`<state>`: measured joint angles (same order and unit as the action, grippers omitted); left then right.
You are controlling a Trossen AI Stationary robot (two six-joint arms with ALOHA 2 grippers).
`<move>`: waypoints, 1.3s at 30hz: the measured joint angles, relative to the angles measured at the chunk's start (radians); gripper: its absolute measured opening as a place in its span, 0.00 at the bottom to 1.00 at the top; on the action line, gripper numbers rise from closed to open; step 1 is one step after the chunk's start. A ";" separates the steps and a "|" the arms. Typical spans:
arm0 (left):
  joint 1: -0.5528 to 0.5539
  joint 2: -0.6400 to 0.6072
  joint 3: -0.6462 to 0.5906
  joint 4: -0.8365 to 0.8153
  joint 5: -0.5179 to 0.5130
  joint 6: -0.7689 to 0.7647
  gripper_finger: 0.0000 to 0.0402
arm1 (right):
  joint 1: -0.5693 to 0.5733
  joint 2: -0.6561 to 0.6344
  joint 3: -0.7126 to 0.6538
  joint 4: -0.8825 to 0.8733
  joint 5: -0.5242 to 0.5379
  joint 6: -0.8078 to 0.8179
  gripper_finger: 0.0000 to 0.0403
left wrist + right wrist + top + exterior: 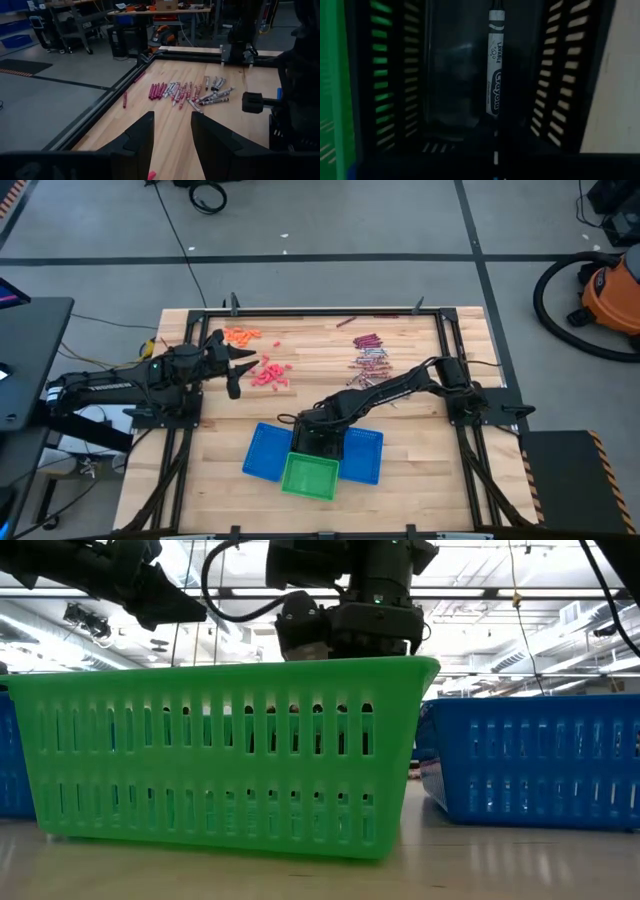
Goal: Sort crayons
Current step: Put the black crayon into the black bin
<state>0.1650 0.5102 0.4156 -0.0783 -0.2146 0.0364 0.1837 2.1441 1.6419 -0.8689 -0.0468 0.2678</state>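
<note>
My left gripper (235, 367) is open and empty, above the table beside a heap of reddish-pink crayons (268, 372); its fingers show apart in the left wrist view (172, 145). Orange crayons (240, 334) lie at the far left. Maroon and silvery crayons (368, 358) lie in a heap at the far middle, and also show in the left wrist view (185, 92). My right gripper (312, 428) reaches down into a black basket (318, 442). In the right wrist view one silvery-grey crayon (493, 65) shows inside the black basket (395, 75).
Two blue baskets (266, 452) (364, 456) flank the black one, and a green basket (310, 476) stands nearer the front edge. In the low view the green basket (230, 760) fills the foreground. A black metal frame (300, 312) runs round the table. Two maroon crayons lie apart at the far edge.
</note>
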 joint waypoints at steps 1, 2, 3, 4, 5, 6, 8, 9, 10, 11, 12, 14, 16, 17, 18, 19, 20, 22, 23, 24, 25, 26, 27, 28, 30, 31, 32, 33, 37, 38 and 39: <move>0.000 0.000 0.000 0.005 0.000 0.000 0.35 | -0.001 0.000 0.000 -0.001 -0.002 0.002 0.08; 0.000 0.000 0.000 0.008 0.000 0.000 0.35 | -0.001 0.000 0.000 0.000 -0.002 0.002 0.09; 0.000 0.000 0.000 0.007 0.000 0.000 0.35 | -0.001 0.000 0.000 0.002 -0.002 0.002 0.10; 0.000 0.000 0.000 0.006 0.000 0.000 0.35 | -0.002 0.000 0.000 0.003 -0.002 0.001 0.11; 0.000 0.000 0.000 0.006 0.000 0.000 0.35 | -0.003 0.000 0.000 0.004 -0.002 0.001 0.12; 0.000 0.000 0.000 0.007 0.000 0.000 0.35 | -0.004 0.000 0.000 0.003 -0.002 0.001 0.13; 0.000 0.000 0.000 0.006 0.000 0.001 0.35 | -0.004 0.000 0.000 0.004 -0.002 0.001 0.17; 0.000 0.000 0.000 0.006 0.000 0.001 0.35 | -0.004 0.000 0.000 0.004 -0.004 0.002 0.18; 0.000 0.000 0.000 0.006 0.000 0.001 0.35 | -0.006 0.000 0.003 0.001 -0.006 0.002 0.20; 0.000 0.000 0.000 0.006 0.000 0.001 0.35 | -0.007 0.000 0.008 -0.002 -0.007 0.007 0.22; 0.000 0.000 0.000 0.006 0.000 0.001 0.35 | -0.008 0.000 0.013 -0.002 -0.008 0.014 0.24; 0.000 0.000 0.000 0.006 0.000 0.002 0.35 | -0.011 0.000 0.031 -0.016 -0.011 0.017 0.27; 0.000 0.000 0.000 0.007 0.000 0.002 0.35 | -0.013 0.000 0.053 -0.048 -0.010 0.017 0.29; 0.000 0.000 0.000 0.006 -0.001 0.005 0.35 | -0.014 0.000 0.064 -0.056 -0.010 0.017 0.30; 0.000 0.000 0.000 0.006 -0.001 0.008 0.35 | -0.016 0.000 0.075 -0.065 -0.010 0.017 0.30; 0.000 0.000 0.000 0.006 -0.001 0.009 0.35 | -0.017 0.000 0.085 -0.078 -0.010 0.015 0.31; 0.000 0.000 0.000 0.006 -0.001 0.009 0.35 | -0.018 0.000 0.096 -0.092 -0.010 0.012 0.31; 0.000 0.000 0.000 0.005 -0.001 0.009 0.35 | -0.021 0.000 0.119 -0.109 -0.001 0.002 0.31; 0.000 0.000 0.000 0.004 -0.001 0.009 0.35 | -0.021 0.000 0.130 -0.115 0.004 0.001 0.31; 0.000 0.000 0.000 0.002 -0.001 0.009 0.35 | -0.022 0.000 0.143 -0.122 0.008 0.000 0.31; 0.000 0.000 0.001 -0.001 -0.001 0.009 0.35 | -0.023 0.000 0.155 -0.133 0.015 -0.002 0.31; 0.000 0.000 0.001 -0.002 -0.001 0.009 0.35 | -0.023 0.000 0.168 -0.145 0.022 -0.006 0.31; 0.000 0.000 0.001 -0.002 -0.001 0.009 0.35 | -0.023 0.000 0.180 -0.158 0.029 -0.007 0.31; 0.000 0.000 0.001 -0.002 -0.001 0.009 0.35 | -0.023 0.000 0.192 -0.171 0.040 -0.009 0.31; 0.000 0.000 0.001 -0.002 -0.001 0.009 0.35 | -0.024 0.000 0.217 -0.207 0.063 -0.012 0.31; 0.000 0.000 0.001 -0.002 -0.001 0.009 0.35 | -0.024 0.000 0.231 -0.230 0.077 -0.014 0.31; 0.000 0.000 0.001 -0.002 -0.001 0.009 0.35 | -0.024 -0.004 0.241 -0.246 0.093 -0.017 0.31; 0.000 0.000 0.001 -0.002 -0.001 0.009 0.35 | -0.023 -0.013 0.246 -0.258 0.111 -0.017 0.31; 0.000 0.000 0.001 -0.001 -0.001 0.009 0.35 | -0.023 -0.080 0.245 -0.277 0.176 -0.009 0.30; 0.000 0.000 0.001 -0.001 -0.001 0.009 0.35 | -0.023 -0.102 0.241 -0.277 0.193 -0.004 0.30; 0.000 0.000 0.001 -0.001 -0.001 0.009 0.35 | -0.023 -0.124 0.234 -0.276 0.214 -0.001 0.30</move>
<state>0.1651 0.5102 0.4164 -0.0792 -0.2153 0.0453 0.1604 2.0201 1.8758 -1.1454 0.1676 0.2672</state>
